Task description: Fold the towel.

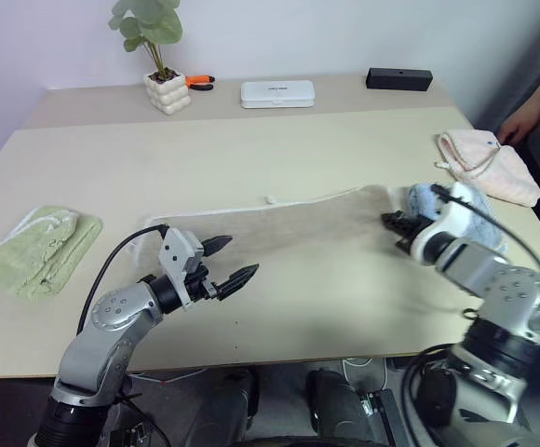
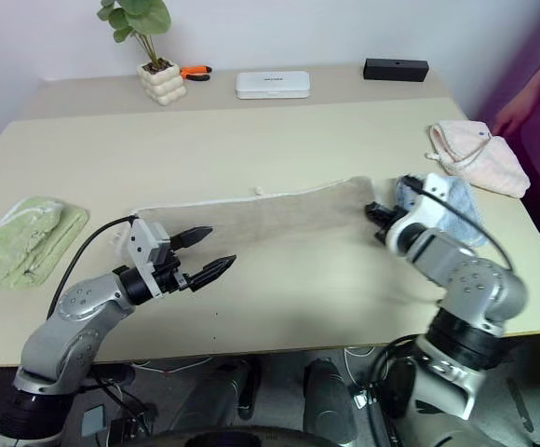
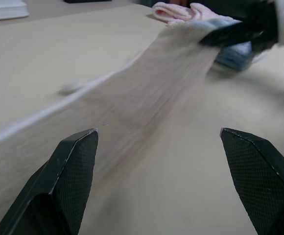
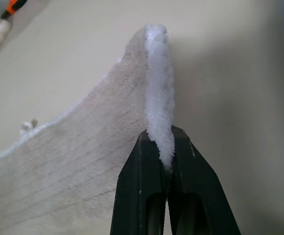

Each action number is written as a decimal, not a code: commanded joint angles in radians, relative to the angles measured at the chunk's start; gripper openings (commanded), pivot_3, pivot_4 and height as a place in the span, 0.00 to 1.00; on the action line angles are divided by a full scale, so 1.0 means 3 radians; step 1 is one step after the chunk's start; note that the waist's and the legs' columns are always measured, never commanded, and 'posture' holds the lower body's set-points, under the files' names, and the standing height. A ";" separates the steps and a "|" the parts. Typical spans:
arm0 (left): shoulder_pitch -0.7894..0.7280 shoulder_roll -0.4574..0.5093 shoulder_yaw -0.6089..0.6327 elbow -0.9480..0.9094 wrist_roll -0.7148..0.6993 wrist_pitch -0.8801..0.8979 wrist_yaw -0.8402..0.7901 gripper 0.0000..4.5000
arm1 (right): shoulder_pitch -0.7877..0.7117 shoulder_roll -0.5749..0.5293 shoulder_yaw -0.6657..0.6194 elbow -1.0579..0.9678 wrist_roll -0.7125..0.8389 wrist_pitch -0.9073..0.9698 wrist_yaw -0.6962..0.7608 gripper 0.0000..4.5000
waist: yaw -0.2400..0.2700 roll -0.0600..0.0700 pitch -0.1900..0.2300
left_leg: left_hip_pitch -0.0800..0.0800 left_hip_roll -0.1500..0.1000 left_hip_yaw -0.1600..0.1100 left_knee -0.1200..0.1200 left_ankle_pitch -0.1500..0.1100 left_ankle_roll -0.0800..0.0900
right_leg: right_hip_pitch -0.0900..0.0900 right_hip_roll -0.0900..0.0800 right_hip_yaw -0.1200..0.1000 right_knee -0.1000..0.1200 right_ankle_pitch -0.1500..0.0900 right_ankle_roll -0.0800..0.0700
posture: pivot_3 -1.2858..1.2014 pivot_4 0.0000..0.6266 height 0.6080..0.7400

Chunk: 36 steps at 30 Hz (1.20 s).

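The towel (image 1: 279,228) was spread as a long beige strip across the middle of the tabletop (image 1: 251,149), its white corded edging on the side turned away from the tools and a small white loop (image 1: 271,199) on that edge. The right tool (image 4: 165,164) was seen clenched on the towel's right end, the white edging pinched between its two black fingers (image 4: 141,186) and that end lifted off the tabletop into a peak. The left tool (image 1: 235,262) was held released just above the towel's left end, its fingers spread wide and pointed along the cloth toward the right tool, with nothing between them. A light blue folded towel (image 1: 465,207) lay just behind the right tool, partly covered by that arm, and a pink folded towel (image 1: 489,164) lay farther beyond it, toward the tabletop's right edge. A light green folded towel (image 1: 39,247) was seen well to the outer side of the left tool. Far beyond both tools, along the tabletop's far edge, stood a potted plant (image 1: 166,88), an orange-handled object (image 1: 199,82), a white case (image 1: 277,92) and a black box (image 1: 398,79).
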 commanded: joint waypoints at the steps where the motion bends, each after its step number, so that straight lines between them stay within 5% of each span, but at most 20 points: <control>1: -0.0073 0.0028 0.0089 0.0043 0.0027 -0.0126 -0.0032 0.91 | 0.0018 -0.0368 0.0360 -0.0288 0.0040 -0.0163 0.0381 0.01 | -0.0014 0.0000 0.0000 | 0.0000 0.0002 0.0000 -0.0001 0.0000 0.0000 | 0.0000 0.0000 0.0000 -0.0001 0.0000 0.0000 | 0.52 0.24 1.00; 7: -0.0151 0.0013 0.0094 0.0121 0.0078 -0.0183 -0.0020 0.91 | -0.0076 -0.0871 0.1514 -0.0671 -0.0143 -0.0645 0.1021 0.01 | -0.0008 0.0000 0.0001 | 0.0000 0.0014 0.0003 -0.0003 0.0000 0.0000 | 0.0005 0.0010 -0.0003 -0.0016 0.0003 -0.0004 | 0.52 0.24 1.00; 12: -0.0136 -0.0021 0.0082 0.0067 0.0095 -0.0181 0.0055 0.91 | -0.0295 -0.0633 0.2530 -0.0431 -0.0616 -0.1086 0.1144 0.01 | -0.0004 -0.0003 0.0001 | -0.0004 0.0014 0.0003 -0.0002 -0.0001 0.0002 | 0.0009 0.0010 -0.0004 -0.0031 0.0009 -0.0004 | 0.52 0.24 1.00; 20: -0.0001 -0.0019 0.0167 -0.0085 0.0085 -0.0145 0.0204 0.91 | -0.0336 -0.0410 0.2925 -0.0090 -0.0945 -0.1383 0.1329 0.01 | 0.0019 -0.0004 0.0001 | -0.0006 0.0012 0.0002 -0.0001 -0.0002 0.0002 | 0.0008 0.0012 -0.0003 -0.0033 0.0012 -0.0003 | 0.52 0.24 1.00; 23: 0.0041 -0.0004 0.0197 -0.0119 0.0076 -0.0134 0.0232 0.91 | -0.0326 -0.0443 0.2887 -0.0090 -0.0984 -0.1439 0.1423 0.19 | 0.0010 -0.0004 0.0001 | -0.0006 0.0013 0.0001 -0.0002 -0.0002 0.0002 | 0.0007 0.0013 -0.0003 -0.0033 0.0013 -0.0003 | 0.52 0.24 1.00; 26: 0.0055 0.0003 0.0234 -0.0118 0.0071 -0.0126 0.0247 0.91 | -0.0299 -0.0534 0.2731 -0.0163 -0.0950 -0.1554 0.1589 0.51 | 0.0006 -0.0004 0.0002 | -0.0006 0.0014 0.0001 -0.0002 -0.0002 0.0002 | 0.0006 0.0014 -0.0003 -0.0032 0.0013 -0.0003 | 0.52 0.24 1.00; 30: 0.0066 0.0018 0.0334 -0.0084 0.0046 -0.0116 0.0274 0.91 | -0.0234 -0.0609 0.2328 -0.0269 -0.0665 -0.1632 0.1856 0.51 | 0.0012 -0.0004 0.0002 | -0.0006 0.0013 0.0001 -0.0002 -0.0002 0.0002 | 0.0007 0.0013 -0.0004 -0.0034 0.0013 -0.0003 | 0.52 0.24 1.00; 34: 0.0085 0.0013 0.0423 -0.0063 0.0001 -0.0090 0.0298 0.91 | -0.0305 -0.0548 0.2232 0.0079 -0.0796 -0.1711 0.1762 0.08 | 0.0002 -0.0004 0.0002 | -0.0005 0.0014 0.0001 -0.0002 -0.0002 0.0002 | 0.0007 0.0014 -0.0004 -0.0033 0.0013 -0.0003 | 0.52 0.24 1.00; 36: 0.0107 -0.0006 0.0448 -0.0077 -0.0019 -0.0068 0.0323 0.91 | -0.0335 -0.0475 0.2311 0.0283 -0.0922 -0.1854 0.1743 0.01 | -0.0001 -0.0005 0.0002 | -0.0005 0.0014 0.0001 -0.0002 -0.0002 0.0002 | 0.0007 0.0014 -0.0003 -0.0033 0.0013 -0.0004 | 0.52 0.24 1.00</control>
